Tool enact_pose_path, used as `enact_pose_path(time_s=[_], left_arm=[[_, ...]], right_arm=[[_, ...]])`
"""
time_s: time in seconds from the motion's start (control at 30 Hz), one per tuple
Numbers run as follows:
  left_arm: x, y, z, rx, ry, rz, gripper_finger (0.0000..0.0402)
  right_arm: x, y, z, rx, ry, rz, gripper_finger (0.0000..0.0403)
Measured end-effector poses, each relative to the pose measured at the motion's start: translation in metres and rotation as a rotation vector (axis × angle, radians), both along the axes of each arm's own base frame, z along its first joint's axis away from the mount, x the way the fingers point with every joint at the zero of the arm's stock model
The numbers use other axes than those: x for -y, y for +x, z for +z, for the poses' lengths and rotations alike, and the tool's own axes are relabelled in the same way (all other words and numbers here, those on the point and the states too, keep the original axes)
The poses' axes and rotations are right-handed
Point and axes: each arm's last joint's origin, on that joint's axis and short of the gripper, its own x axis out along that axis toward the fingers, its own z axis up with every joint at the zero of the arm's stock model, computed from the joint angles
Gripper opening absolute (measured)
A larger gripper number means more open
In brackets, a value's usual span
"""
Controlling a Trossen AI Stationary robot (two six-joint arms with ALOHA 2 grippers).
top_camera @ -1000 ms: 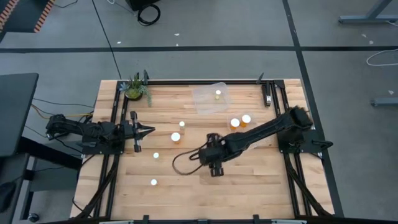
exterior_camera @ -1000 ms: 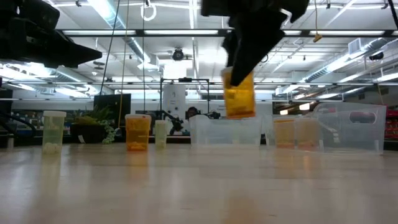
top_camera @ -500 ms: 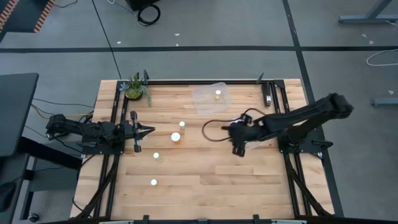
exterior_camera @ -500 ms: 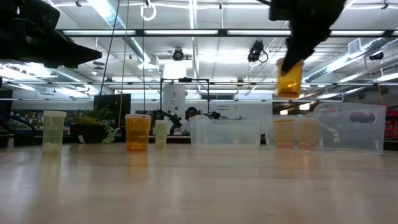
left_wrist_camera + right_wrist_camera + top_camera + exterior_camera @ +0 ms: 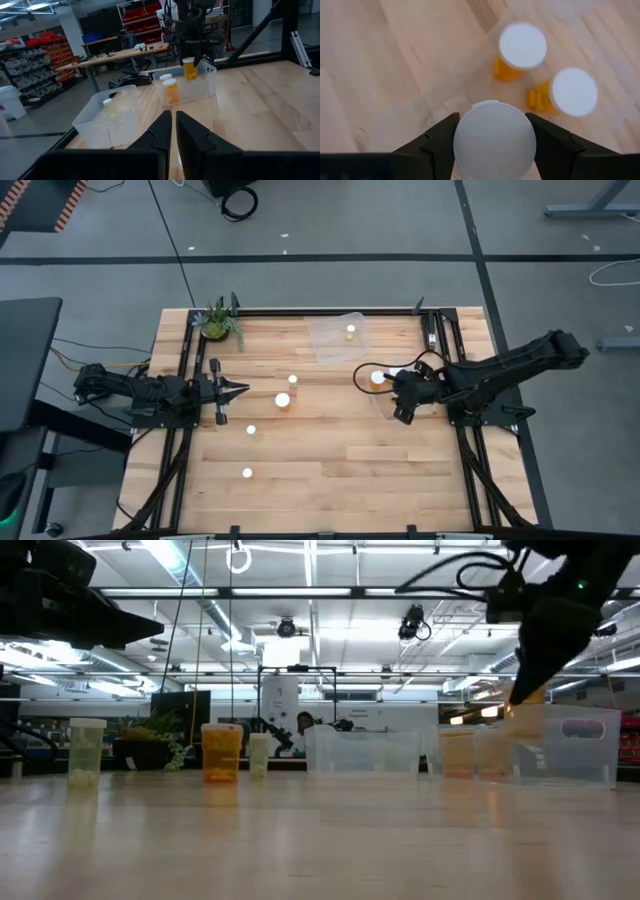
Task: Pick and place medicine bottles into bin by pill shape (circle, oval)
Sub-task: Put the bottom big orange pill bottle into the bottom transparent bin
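Observation:
My right gripper (image 5: 402, 398) is shut on an amber medicine bottle with a white cap (image 5: 494, 139). It hangs partly inside a clear bin (image 5: 200, 85) at the table's right, which holds two capped bottles (image 5: 522, 45) (image 5: 573, 92). A second clear bin (image 5: 340, 338) at the far middle holds one bottle (image 5: 350, 331). Several more bottles stand upright on the table left of centre (image 5: 282, 400) (image 5: 250, 430) (image 5: 247, 473). My left gripper (image 5: 243, 389) waits shut at the table's left, touching nothing. My right gripper pinches the bottle at its white cap (image 5: 470, 135) between its two fingers, one on each side. The fingers come from above, pointing down. The amber body (image 5: 189, 68) hangs upright below the fingers, its lower part inside the bin.
A small potted plant (image 5: 217, 323) stands at the far left corner. Bare wood lies along the near side of the table (image 5: 380, 480). Dark frame rails run along the left and right edges.
My right gripper has carried the bottle from the near middle of the table toward the right and far edges, and now stands over the right-hand bin. The bottle has stayed upright and clear of the table throughout.

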Motion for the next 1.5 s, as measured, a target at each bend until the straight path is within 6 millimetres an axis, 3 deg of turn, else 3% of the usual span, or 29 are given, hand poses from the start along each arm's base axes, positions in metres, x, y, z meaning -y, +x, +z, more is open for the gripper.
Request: enact_pose_path(time_s=[0.3, 1.33, 1.5], left_arm=[[0.000, 0.000, 0.000, 0.000, 0.000, 0.000, 0.0031], [0.000, 0.000, 0.000, 0.000, 0.000, 0.000, 0.0033], [0.000, 0.000, 0.000, 0.000, 0.000, 0.000, 0.0028]], right_arm=[[0.009, -0.006, -0.018, -0.057, 0.025, -0.078, 0.0225], [0.016, -0.007, -0.019, -0.078, 0.078, -0.132, 0.0257], [0.016, -0.004, -0.012, -0.055, 0.082, -0.130, 0.0257]])
